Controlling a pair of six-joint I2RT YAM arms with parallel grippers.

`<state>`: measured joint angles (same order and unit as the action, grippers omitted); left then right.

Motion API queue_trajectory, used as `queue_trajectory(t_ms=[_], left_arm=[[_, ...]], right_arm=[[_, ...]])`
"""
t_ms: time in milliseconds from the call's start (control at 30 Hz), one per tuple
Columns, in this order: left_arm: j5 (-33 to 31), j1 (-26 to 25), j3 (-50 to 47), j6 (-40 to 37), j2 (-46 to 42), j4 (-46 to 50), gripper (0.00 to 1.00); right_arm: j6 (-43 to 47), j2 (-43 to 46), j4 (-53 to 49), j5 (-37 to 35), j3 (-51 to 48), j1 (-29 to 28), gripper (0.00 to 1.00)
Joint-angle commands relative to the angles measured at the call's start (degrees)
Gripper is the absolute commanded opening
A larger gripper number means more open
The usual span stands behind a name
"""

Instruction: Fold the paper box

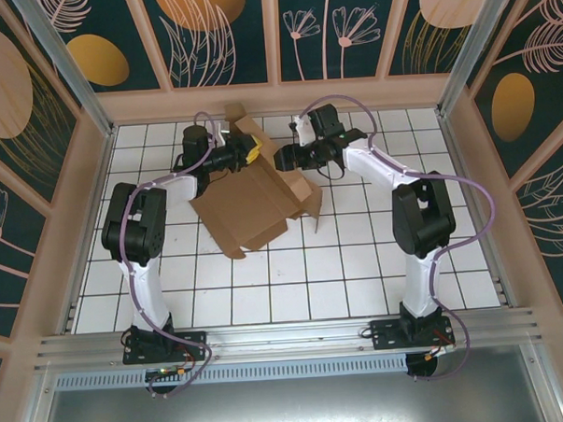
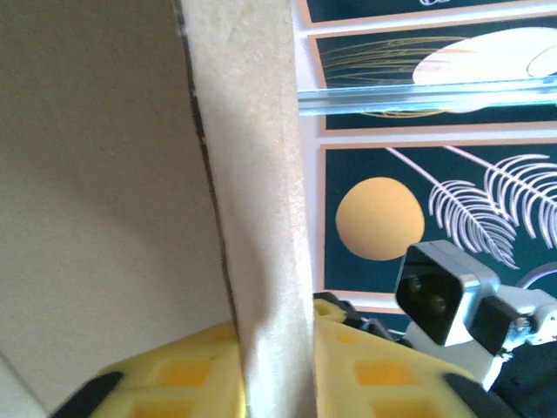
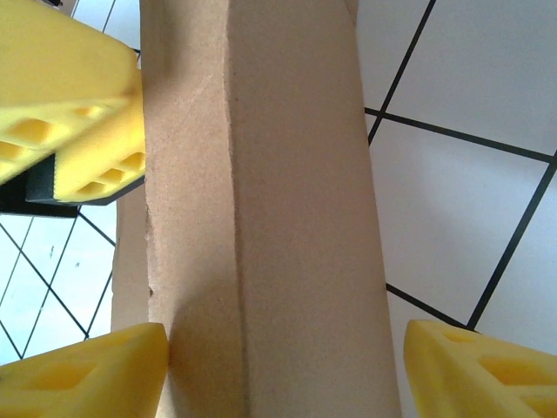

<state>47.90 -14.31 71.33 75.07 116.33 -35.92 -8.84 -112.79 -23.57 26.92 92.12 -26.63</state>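
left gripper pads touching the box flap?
Touching. Left wrist view: a flap of the paper box sits between the pads of the left gripper, with both yellow faces against it and no gap.

We see a table (image 1: 359,264) w/ a white tiled top, thin dark grid lines & a pale beige raised rim on the left, right & far sides. On it, left of centre & toward the far side, sits the paper box (image 1: 249,217): brown cardboard, partly folded, near corner down on the tiles, flaps standing up at its far & right sides. Along the near edge runs a metal rail (image 1: 287,334) carrying the left arm base (image 1: 159,345) & right arm base (image 1: 408,332), well apart.
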Motion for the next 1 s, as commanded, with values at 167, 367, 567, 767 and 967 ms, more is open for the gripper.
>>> queue_trajectory(t_ms=[167,367,567,767,967], left_arm=[[4.28,0.28,0.52,-0.7,0.92,-7.89,0.44],[3.89,1.76,0.37,-3.69,2.18,-5.27,0.5],[4.3,2.93,1.18,-5.97,2.45,-4.46,0.54],[7.47,3.15,7.49,-7.9,7.13,-3.23,0.54],[9.49,3.14,9.83,-4.79,9.74,-7.51,0.42]], right_arm=[[2.56,-2.07,-1.91,-0.33,0.08,-0.18,0.67],[3.17,-1.93,-2.14,-0.12,-0.25,-0.09,0.67],[3.6,-1.67,-1.91,1.6,-0.62,0.18,0.64],[5.27,-1.91,-2.61,4.02,-0.75,0.11,0.62],[6.09,-1.85,-2.42,5.8,-1.2,0.16,0.61]])
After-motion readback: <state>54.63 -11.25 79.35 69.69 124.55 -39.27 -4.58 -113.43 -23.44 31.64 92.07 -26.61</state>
